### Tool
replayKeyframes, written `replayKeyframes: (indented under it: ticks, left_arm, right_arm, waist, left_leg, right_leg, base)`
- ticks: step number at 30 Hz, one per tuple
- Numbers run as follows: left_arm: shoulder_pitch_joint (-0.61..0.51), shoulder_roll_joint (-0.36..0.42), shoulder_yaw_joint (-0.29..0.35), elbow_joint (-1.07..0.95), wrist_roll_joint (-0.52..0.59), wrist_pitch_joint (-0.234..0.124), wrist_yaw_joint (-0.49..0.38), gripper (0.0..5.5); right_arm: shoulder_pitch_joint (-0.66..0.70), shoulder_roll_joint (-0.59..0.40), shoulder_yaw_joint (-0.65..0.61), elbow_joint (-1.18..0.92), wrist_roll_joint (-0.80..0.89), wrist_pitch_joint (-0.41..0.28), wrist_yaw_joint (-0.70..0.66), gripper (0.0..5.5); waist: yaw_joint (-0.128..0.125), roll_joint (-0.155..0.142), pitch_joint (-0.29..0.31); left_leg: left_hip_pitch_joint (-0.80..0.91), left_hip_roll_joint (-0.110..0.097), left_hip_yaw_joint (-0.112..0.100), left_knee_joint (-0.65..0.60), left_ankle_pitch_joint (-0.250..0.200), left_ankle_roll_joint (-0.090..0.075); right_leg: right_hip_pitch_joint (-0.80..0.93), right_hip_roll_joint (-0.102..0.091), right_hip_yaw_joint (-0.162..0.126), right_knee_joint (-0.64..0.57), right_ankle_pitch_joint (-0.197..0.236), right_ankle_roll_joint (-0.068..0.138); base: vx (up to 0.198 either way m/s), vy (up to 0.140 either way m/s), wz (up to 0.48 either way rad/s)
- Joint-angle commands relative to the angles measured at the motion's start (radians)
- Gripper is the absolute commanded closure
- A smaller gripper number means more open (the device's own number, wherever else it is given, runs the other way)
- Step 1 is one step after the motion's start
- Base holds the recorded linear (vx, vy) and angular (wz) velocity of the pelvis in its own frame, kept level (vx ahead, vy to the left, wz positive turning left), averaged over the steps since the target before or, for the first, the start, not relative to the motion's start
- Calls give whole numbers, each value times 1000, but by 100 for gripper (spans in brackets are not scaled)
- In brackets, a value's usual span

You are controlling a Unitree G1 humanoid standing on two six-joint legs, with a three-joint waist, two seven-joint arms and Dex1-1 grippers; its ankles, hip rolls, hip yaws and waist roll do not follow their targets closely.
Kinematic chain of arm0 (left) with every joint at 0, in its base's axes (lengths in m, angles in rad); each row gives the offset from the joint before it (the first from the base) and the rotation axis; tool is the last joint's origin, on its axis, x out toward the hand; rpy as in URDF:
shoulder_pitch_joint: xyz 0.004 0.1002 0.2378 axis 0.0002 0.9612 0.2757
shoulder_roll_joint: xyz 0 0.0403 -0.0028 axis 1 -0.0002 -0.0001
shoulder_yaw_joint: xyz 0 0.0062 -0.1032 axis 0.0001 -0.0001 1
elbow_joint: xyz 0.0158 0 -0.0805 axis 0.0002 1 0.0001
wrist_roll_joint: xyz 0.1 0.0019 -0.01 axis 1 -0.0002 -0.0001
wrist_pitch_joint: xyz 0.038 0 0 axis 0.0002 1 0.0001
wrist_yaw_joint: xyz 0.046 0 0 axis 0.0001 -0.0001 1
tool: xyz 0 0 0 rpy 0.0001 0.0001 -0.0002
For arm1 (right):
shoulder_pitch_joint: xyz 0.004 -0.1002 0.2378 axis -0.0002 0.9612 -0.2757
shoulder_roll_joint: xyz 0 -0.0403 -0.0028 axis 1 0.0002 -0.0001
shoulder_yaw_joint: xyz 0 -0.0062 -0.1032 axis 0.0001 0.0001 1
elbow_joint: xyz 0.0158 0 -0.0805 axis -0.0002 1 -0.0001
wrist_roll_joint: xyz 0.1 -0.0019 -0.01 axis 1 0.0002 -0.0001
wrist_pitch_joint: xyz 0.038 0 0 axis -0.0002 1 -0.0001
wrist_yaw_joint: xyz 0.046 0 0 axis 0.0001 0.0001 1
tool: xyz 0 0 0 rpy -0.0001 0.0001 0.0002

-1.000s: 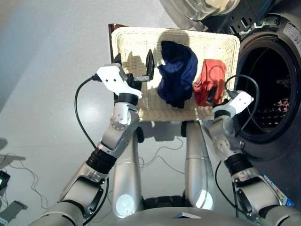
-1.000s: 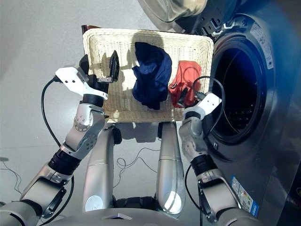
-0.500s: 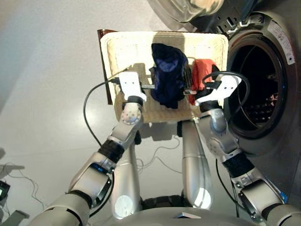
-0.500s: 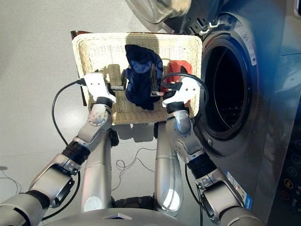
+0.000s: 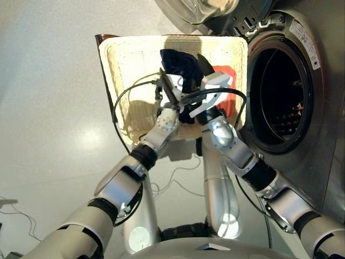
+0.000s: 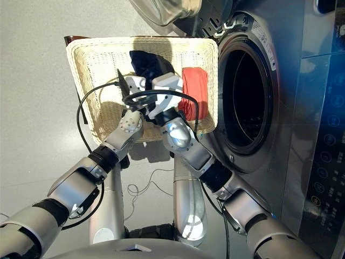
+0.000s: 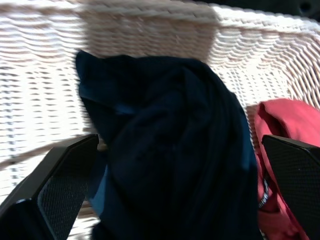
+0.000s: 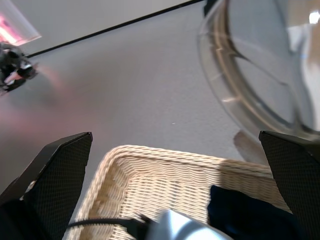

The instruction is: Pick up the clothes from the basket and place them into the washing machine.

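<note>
Both arms reached over the basket (image 6: 81,75), where the navy garment (image 6: 146,63) lay just beside the coral one (image 6: 195,97) (nearer the washing machine (image 6: 269,108), whose door stood open).

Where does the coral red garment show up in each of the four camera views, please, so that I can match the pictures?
Left eye view: the coral red garment lies at the basket's end nearest the washing machine.
Right eye view: same spot.
Left wrist view: beside the navy garment, at one edge.
Right wrist view: not in it.
Shared landmark: the basket's woven wall.
</note>
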Motion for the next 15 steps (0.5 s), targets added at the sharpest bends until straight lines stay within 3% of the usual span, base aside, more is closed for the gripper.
replayKeyframes:
  ticks: [1, 9, 15]
  left_arm:
    - [-60, -100, -15, 83, -21, -7, -19, 0]
    - [-78, -161, 67, 227, -169, 15, -18, 0]
    - [-118, -153, 92, 274, -182, 37, -17, 0]
  right_arm:
    - [-60, 49, 8, -88, -18, -19, 12, 0]
    - [-126, 91, 23, -104, 12, -19, -11, 0]
    - [-154, 103, 23, -111, 15, -7, -18, 0]
  waist:
    - [12, -30, -10]
    - [-2, -55, -10]
    - [-9, -66, -10]
  left_leg:
    - [-56, 14, -17, 147, -90, -33]
    - [-142, 46, -23, 250, -128, -38]
    - [-200, 72, -29, 325, -151, -44]
  right_leg:
    - [-11, 3, -5, -79, 120, 27]
    - [-92, 29, 6, -2, 98, 23]
    - [-153, 48, 5, 57, 85, 27]
  base:
    - [0, 0, 0]
    - [0, 0, 0]
    - [13, -1, -16]
